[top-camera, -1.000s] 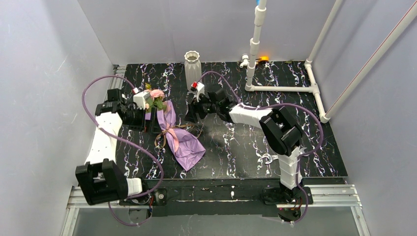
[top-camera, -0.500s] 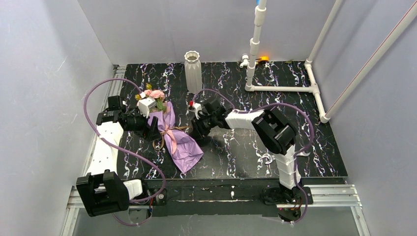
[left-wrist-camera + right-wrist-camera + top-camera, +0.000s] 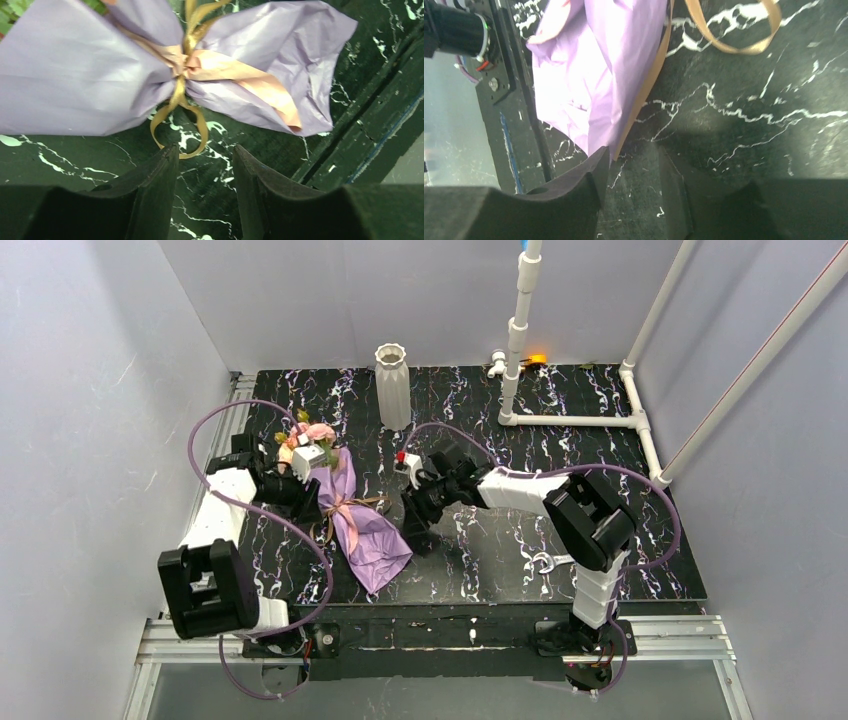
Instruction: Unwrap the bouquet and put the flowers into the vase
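Left wrist: crinkly purple-paper bouquet (image 3: pixel 75 75), thin looped gold ribbon (image 3: pixel 176 97)

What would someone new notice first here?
The purple-wrapped bouquet lies left of centre on the black marbled table, roses toward the back, a gold ribbon tied round its middle. The left fingers and right fingers flank it, parted and empty. The white ribbed vase stands upright at the back.
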